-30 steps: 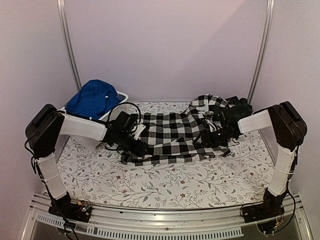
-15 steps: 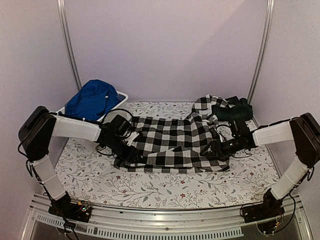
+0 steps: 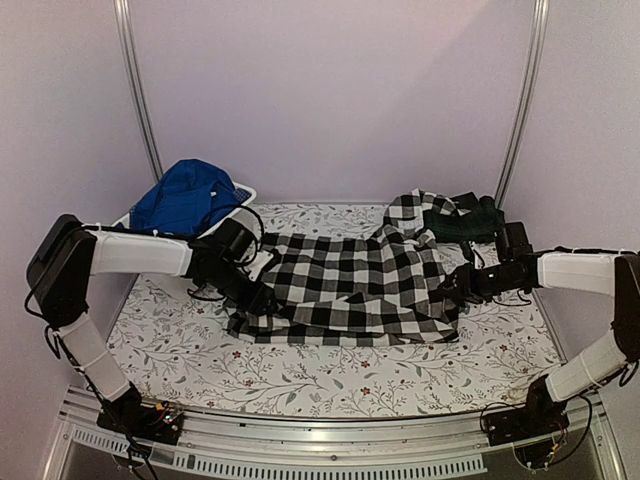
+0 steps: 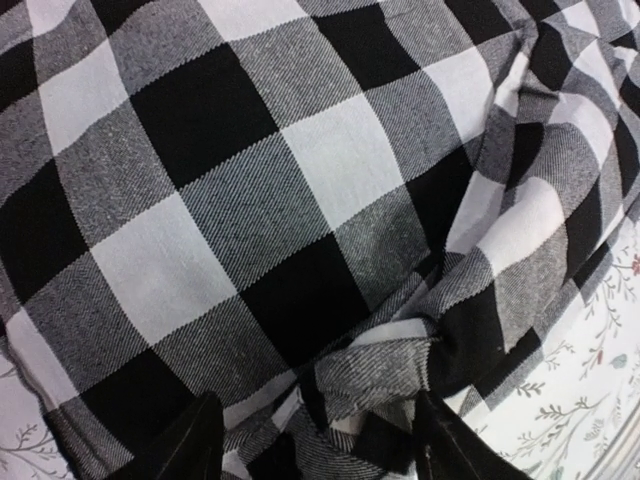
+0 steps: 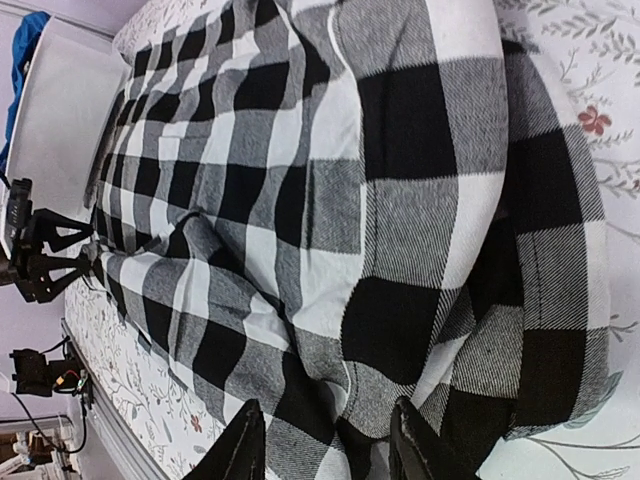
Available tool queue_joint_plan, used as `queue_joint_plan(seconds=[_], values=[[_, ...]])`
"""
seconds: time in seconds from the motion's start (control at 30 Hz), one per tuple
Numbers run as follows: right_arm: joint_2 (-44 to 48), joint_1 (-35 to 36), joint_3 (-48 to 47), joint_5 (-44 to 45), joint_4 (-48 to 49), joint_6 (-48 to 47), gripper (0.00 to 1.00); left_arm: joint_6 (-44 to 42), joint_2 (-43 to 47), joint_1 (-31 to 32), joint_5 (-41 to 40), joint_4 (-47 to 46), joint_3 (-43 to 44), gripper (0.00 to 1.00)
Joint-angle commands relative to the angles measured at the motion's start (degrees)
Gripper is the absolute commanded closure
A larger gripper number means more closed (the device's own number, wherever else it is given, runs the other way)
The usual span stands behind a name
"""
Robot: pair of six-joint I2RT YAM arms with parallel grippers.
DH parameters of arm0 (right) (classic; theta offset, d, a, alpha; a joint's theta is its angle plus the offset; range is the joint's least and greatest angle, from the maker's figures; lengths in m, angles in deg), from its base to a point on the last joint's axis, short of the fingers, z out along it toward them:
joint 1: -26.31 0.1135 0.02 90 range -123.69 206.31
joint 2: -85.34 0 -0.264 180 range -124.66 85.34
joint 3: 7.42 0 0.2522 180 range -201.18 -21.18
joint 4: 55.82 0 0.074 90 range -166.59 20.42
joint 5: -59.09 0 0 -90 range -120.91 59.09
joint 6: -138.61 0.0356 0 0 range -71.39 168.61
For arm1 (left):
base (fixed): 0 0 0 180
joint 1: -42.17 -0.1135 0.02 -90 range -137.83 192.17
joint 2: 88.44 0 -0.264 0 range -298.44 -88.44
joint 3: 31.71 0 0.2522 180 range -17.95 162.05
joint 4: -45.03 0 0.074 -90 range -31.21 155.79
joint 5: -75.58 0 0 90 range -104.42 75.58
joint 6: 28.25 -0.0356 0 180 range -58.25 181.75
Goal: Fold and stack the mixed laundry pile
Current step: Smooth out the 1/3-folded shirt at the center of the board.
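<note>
High rear view; wrist views hug the shirt (image 3: 340,285).

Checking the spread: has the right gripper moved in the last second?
Yes. The right gripper has shifted rightward, toward the right pole, and is now at the shirt's right edge.

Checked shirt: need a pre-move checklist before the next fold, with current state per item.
1. Cloth between the fingers of the left gripper: ok, a bunched fold sits there. Whether it is clamped: cannot tell.
2. Cloth between the fingers of the right gripper: ok. Whether it is clamped: cannot tell.
3. The checked shirt lying flat: not ok, rumpled along its near edge and humped at the far right.
4. The tartan garment apart from the shirt: not ok, it touches the shirt's far right hump.
5. The blue garment out of the way: ok, piled on the white tub at far left.
</note>
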Motion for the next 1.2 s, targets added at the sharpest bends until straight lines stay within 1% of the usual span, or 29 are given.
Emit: queue_joint_plan(seconds=[0.0, 0.1, 0.17, 0.23, 0.3, 0.37, 0.43, 0.5, 0.57, 0.67, 0.7, 0.73, 0.87, 0.93, 1.03, 1.17], values=[[-2.4, 0.0, 2.5, -5.7, 1.9, -1.0, 0.59, -2.0, 3.4, -1.1, -2.0, 0.4, -0.7, 0.39], [-0.7, 0.0, 2.7, -7.9, 1.0, -2.1, 0.53, -2.5, 5.4, -1.2, -1.7, -0.8, -2.2, 0.5], [0.7, 0.1, 3.1, -7.8, 0.1, -2.5, 0.45, -2.7, 5.8, -1.3, -1.3, -0.9, -2.5, 0.57], [2.3, 0.0, 3.9, -6.2, -0.2, -1.3, 0.38, -2.8, 5.6, -1.2, -0.4, -0.7, -2.5, 0.62], [3.6, 0.0, 4.6, -3.2, 0.4, -0.1, 0.35, -3.1, 5.4, -1.1, 0.7, -0.7, -2.5, 0.61], [4.1, -0.4, 3.8, 0.3, 1.0, 0.7, 0.35, -3.2, 5.5, -1.0, -0.5, -0.8, -2.5, 0.53], [3.7, -2.1, 1.8, 2.7, 2.5, 1.0, 0.36, -3.3, 5.7, -1.0, -0.4, -1.1, -2.2, 0.47], [1.6, -4.5, -0.8, 4.2, 4.3, 1.2, 0.38, -3.3, 5.2, -1.1, -1.0, -1.2, -1.0, 0.44], [-1.8, -5.8, -4.4, 8.2, 4.5, 0.7, 0.4, -3.2, 4.5, -1.1, -3.1, -1.0, 0.4, 0.4], [-8.9, -6.4, -10.4, 12.8, 4.4, -1.6, 0.44, -2.5, 2.8, -1.6, -5.4, -1.3, 2.9, 0.39], [-10.8, -6.4, -12.2, 13.3, 4.3, -2.4, 0.46, -2.2, 2.1, -1.9, -5.8, -1.2, 3.7, 0.39], [-13.4, -6.4, -13.9, 13.6, 3.5, -2.9, 0.51, -2.1, 1.4, -2.1, -6.5, -1.3, 4.4, 0.39], [-21.5, -6.4, -19.0, 11.2, 2.3, -5.3, 0.62, -2.3, -1.9, -2.9, -9.5, 0.3, 7.2, 0.39], [-24.9, -6.4, -20.5, 8.9, 1.9, -5.8, 0.64, -2.4, -3.3, -3.6, -10.2, 0.7, 8.4, 0.39], [-28.1, -6.3, -21.3, 5.9, 2.4, -6.0, 0.64, -2.6, -4.7, -4.4, -10.1, 0.3, 9.5, 0.39], [-31.5, -6.3, -22.7, 4.9, 2.2, -6.5, 0.62, -2.9, -7.1, -4.8, -10.2, -0.2, 11.0, 0.38]])
